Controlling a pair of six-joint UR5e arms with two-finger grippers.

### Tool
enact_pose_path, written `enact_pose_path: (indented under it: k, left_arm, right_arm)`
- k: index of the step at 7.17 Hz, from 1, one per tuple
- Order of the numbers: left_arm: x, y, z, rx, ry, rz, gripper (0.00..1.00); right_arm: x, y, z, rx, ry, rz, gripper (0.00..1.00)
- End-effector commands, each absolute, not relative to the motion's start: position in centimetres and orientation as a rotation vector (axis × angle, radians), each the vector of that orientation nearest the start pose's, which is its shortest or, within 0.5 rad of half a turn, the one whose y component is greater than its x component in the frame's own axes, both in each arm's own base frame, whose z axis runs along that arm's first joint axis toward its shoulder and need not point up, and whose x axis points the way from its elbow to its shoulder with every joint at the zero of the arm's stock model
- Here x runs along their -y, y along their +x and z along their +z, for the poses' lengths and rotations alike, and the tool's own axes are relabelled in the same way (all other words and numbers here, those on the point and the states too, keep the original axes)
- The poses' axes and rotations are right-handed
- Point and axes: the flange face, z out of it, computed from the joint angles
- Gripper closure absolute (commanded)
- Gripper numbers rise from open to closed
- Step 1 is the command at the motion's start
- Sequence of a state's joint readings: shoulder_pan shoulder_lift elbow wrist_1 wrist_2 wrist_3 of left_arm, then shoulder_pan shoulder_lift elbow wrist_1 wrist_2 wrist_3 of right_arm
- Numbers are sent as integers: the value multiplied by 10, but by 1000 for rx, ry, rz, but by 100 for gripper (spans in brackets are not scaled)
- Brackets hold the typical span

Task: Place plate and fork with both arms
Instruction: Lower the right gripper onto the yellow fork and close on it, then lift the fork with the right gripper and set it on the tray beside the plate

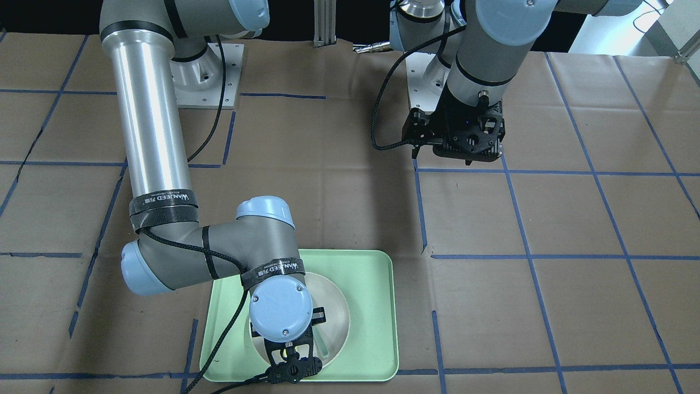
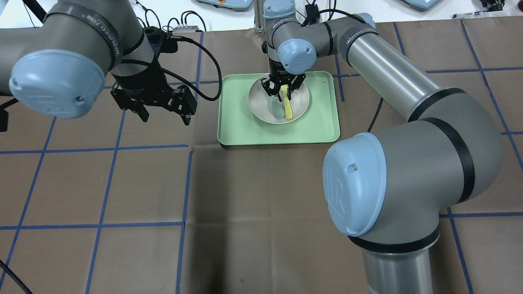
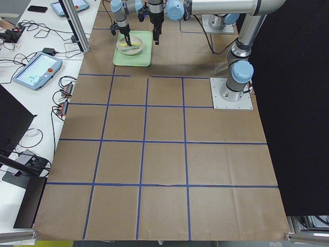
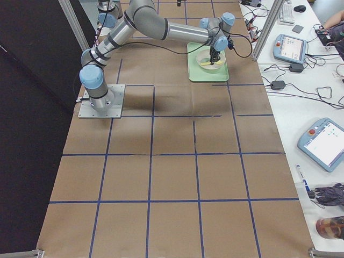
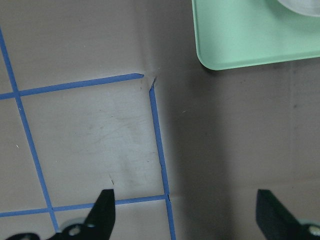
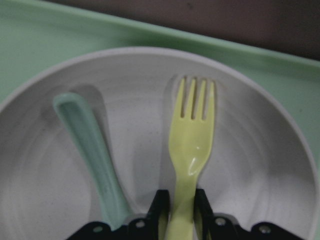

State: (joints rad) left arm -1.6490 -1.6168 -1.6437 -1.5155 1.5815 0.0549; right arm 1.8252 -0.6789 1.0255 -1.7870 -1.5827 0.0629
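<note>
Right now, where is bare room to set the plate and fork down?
Bare table borders the tray on its robot side, and beside it under the open left gripper. The plate is crowded: spoon, fork, right gripper.

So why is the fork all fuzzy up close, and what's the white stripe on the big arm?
Right wrist view: the fork, between the right gripper's closing fingers, sits very near the lens, so it looks soft. Front-facing view: the white stripe on the right arm is glare on its shiny metal tube.
</note>
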Motion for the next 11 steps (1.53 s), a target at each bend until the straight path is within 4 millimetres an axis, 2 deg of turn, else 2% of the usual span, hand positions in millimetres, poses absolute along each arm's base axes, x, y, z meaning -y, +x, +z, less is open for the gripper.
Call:
enact_pose_path:
  k: [1, 3, 6, 8, 10, 11]
  left_arm:
    - [487, -170, 434, -3122, 204, 103, 0]
    - [485, -170, 432, -3122, 204, 108, 0]
    - [485, -170, 432, -3122, 204, 108, 0]
    - [483, -170, 432, -3122, 204, 108, 0]
    - [480, -170, 436, -3123, 204, 98, 0]
    - [479, -170, 438, -3124, 204, 94, 0]
  right_arm:
    - [727, 326, 185, -3149, -301, 202, 95]
    - [729, 327, 194, -3149, -267, 181, 97]
    - [725, 328, 220, -3147, -247, 152, 97]
    - [716, 323, 249, -3149, -242, 178, 97]
    - [719, 287, 260, -3163, -177, 213, 97]
    - [723, 258, 255, -3171, -115, 240, 97]
